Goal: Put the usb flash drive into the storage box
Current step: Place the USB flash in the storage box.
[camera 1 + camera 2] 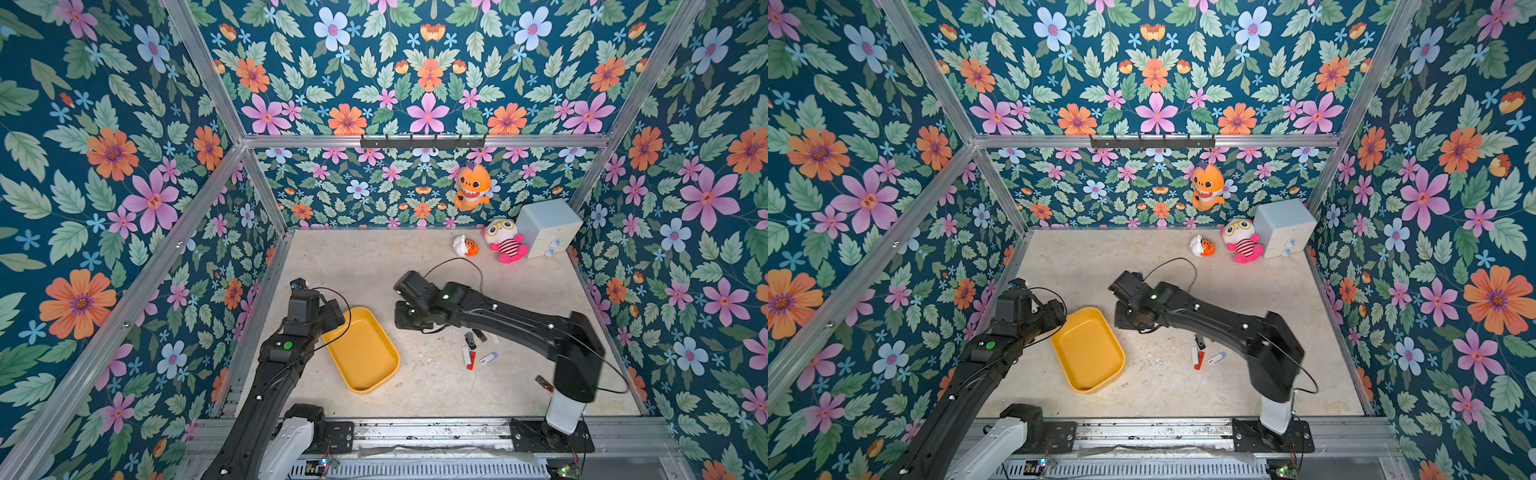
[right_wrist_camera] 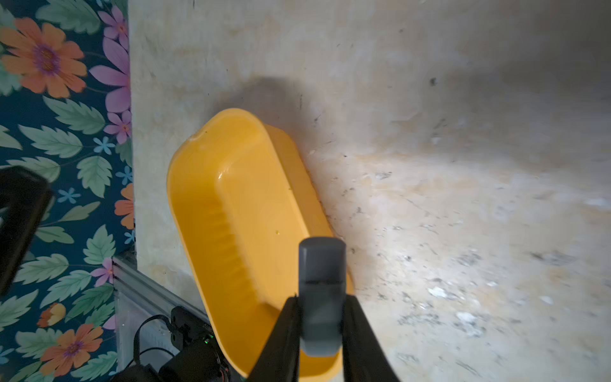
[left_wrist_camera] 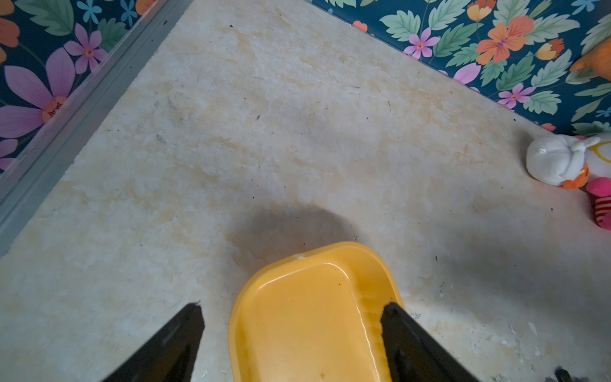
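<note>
My right gripper [image 2: 320, 304] is clamped on the grey drive [image 2: 321, 264], held at the box [image 2: 205, 198] rim, ready to drop inside. My left gripper [image 3: 292, 307] gapes empty astride the box, probably to steady it.

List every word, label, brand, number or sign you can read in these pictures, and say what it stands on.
No readable text anywhere.
On the grey usb flash drive in the right gripper: plain face, no print shows.
On the storage box: plain yellow, no label.
On the loose flash drives on the table: too small to read.
On the drawer cabinet: no print shows.
</note>
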You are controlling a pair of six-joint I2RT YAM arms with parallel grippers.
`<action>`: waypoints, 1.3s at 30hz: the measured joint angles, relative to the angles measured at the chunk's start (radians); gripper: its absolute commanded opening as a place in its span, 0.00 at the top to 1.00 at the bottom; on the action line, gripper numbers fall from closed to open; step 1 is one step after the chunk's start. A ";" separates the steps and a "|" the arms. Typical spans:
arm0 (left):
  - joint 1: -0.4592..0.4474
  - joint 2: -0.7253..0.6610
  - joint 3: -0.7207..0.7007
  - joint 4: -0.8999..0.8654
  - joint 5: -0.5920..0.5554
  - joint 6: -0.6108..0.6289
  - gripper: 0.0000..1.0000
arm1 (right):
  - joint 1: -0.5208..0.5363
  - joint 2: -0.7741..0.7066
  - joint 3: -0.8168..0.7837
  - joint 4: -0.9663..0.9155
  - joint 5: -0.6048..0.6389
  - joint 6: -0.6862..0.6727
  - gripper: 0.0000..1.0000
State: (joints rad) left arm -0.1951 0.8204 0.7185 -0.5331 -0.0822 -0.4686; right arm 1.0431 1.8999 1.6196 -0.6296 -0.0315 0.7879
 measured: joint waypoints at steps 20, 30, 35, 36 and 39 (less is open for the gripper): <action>0.001 -0.022 0.002 -0.006 -0.044 -0.003 0.12 | 0.011 0.512 0.549 -0.192 0.174 -0.021 0.83; 0.001 -0.006 0.002 -0.006 -0.042 -0.003 0.12 | -0.008 0.390 0.357 -0.124 0.232 0.024 0.82; 0.001 -0.002 0.002 -0.006 -0.039 -0.003 0.12 | -0.003 0.469 0.461 -0.122 0.206 0.021 0.82; 0.001 -0.002 0.002 -0.006 -0.039 -0.003 0.12 | -0.004 0.485 0.475 -0.123 0.194 0.023 0.81; 0.001 -0.002 0.002 -0.006 -0.039 -0.003 0.10 | -0.006 0.523 0.519 -0.122 0.171 0.033 0.81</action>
State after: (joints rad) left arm -0.1940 0.8181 0.7204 -0.5392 -0.1207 -0.4717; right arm 1.0374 2.4233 2.1387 -0.7517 0.1394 0.8211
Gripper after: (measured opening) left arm 0.891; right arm 0.244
